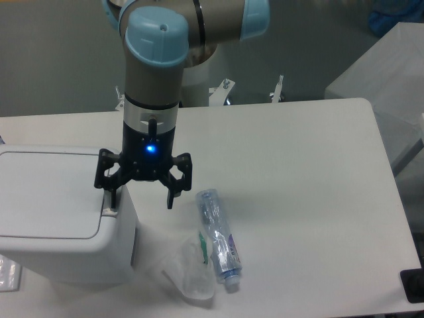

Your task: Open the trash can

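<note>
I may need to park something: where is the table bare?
Bare: the table's right half, beyond the plastic bottle, and the far strip behind the trash can. Crowded: front left, where the open end effector, crumpled clear plastic and bottle cluster.

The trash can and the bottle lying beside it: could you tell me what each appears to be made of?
The trash can looks like moulded white plastic with a smooth, slightly glossy finish: rounded corners, soft highlights and a seam around its flat lid. The bottle looks like thin clear plastic: the table shows through it, it glints, and a blue and white label wraps its lower part. Next to it lies a crumpled clear piece, probably plastic too.
</note>
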